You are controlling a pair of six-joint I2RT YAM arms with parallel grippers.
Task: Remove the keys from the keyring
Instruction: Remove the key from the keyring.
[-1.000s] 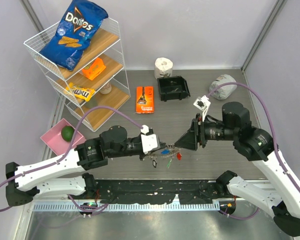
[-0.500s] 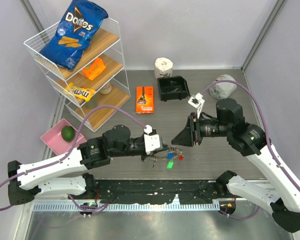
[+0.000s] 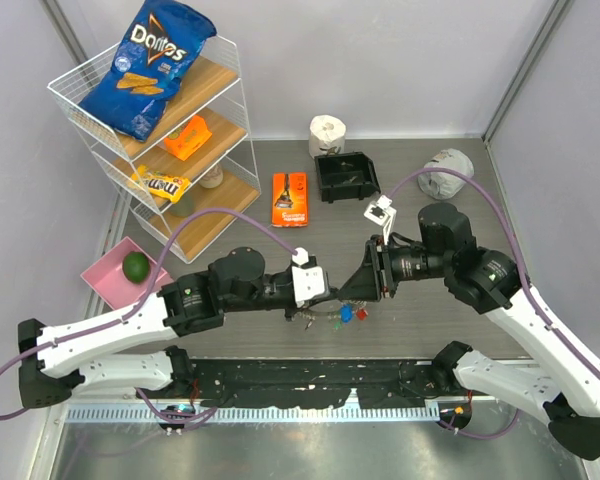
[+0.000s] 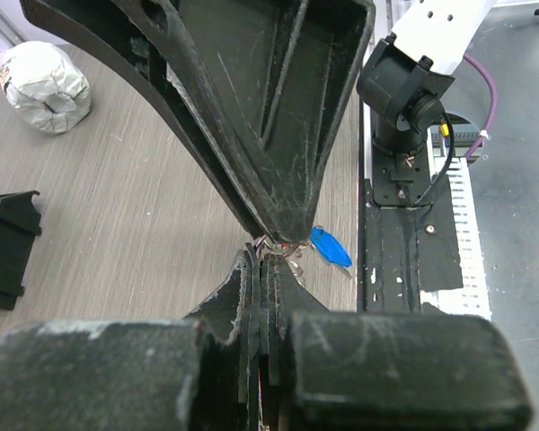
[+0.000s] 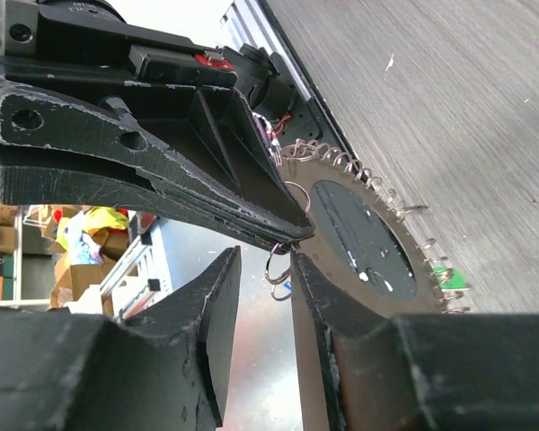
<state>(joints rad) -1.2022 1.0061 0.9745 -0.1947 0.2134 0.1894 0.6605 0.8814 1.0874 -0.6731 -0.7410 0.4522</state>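
Keyring pinned on one side, a key's loop lined up on the other.

Centre-left in the overhead view, the left gripper (image 3: 330,296) has its fingers pressed together on the keyring (image 5: 337,164). The keys (image 3: 347,314), blue and red heads showing, hang at centre just beneath. Just right of them, the right gripper (image 5: 262,278) stands with jaws narrowly apart around a small split ring (image 5: 277,267). Next it probably has to pinch that ring and work it free.

Grey table (image 3: 325,242), pale walls (image 3: 380,60), a wire rack (image 3: 216,84), seemingly evenly lit.
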